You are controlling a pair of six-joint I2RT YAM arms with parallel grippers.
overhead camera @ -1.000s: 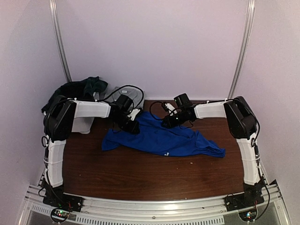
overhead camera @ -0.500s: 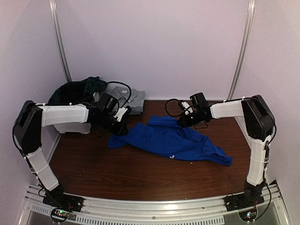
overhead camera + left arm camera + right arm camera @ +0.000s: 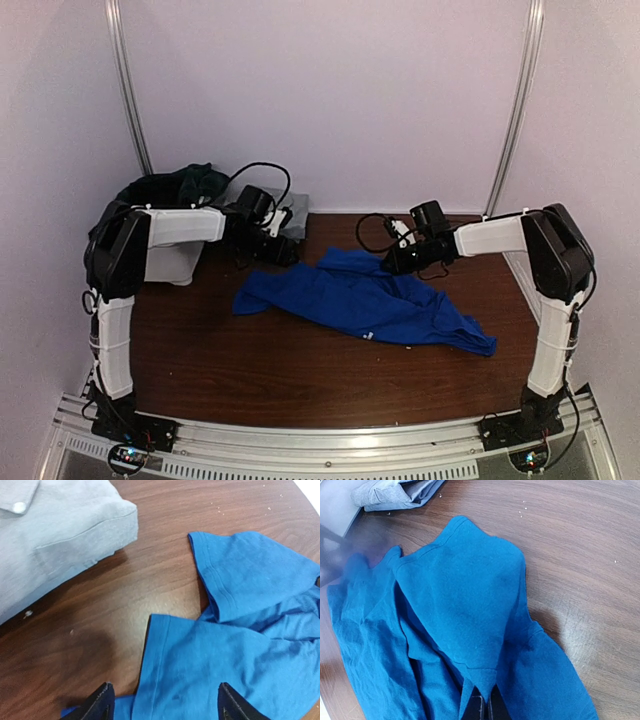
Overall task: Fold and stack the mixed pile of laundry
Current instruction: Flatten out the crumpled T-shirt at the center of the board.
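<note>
A robotics lab test cell rather than a home; two white-and-black arms, the left arm point(image 3: 180, 228) and the right arm point(image 3: 490, 238), are bolted to a slotted aluminium rail point(image 3: 320, 440) at the near edge of a dark wood-grain surface point(image 3: 280, 370); plain pale walls point(image 3: 330, 100) close it in on three sides; bare metal uprights point(image 3: 125, 80) stand at the back; loose black cables point(image 3: 265, 175) loop off the wrists; the domestic things are a blue T-shirt point(image 3: 350, 295), a folded grey shirt and a white basket point(image 3: 172, 268) under dark garments point(image 3: 170, 185).
</note>
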